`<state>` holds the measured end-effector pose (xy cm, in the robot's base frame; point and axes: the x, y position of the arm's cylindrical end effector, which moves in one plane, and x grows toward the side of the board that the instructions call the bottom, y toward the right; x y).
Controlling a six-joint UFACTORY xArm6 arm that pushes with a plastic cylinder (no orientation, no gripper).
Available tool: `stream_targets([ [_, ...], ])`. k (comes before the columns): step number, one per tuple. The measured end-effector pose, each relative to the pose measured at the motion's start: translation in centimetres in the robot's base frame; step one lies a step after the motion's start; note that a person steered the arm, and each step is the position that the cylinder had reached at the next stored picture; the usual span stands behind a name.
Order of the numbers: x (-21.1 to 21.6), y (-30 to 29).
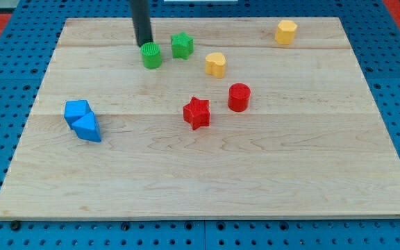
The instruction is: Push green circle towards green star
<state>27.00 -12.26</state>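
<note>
The green circle [151, 55] stands near the top of the wooden board [207, 173], left of centre. The green star [182, 46] sits just to its right and slightly higher, a small gap between them. My tip [144, 44] is at the green circle's upper left edge, touching or almost touching it. The rod rises from there out of the view's top.
A yellow heart [216, 64] lies right of the green star. A yellow hexagon [286, 32] is at the top right. A red star [196, 112] and a red cylinder [239, 97] sit mid-board. Two blue blocks [82, 119] touch at the left.
</note>
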Motion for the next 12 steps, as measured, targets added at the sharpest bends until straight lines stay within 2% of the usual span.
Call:
stream_targets([
  [1, 1.6, -2.2],
  [2, 3.4, 1.3],
  [5, 2.2, 7.2],
  [6, 1.2, 6.2],
  [8, -2.4, 14.3],
  [9, -2.4, 19.9],
  [10, -1.8, 16.2],
  [11, 0.1, 6.0],
  [12, 4.8, 4.0],
])
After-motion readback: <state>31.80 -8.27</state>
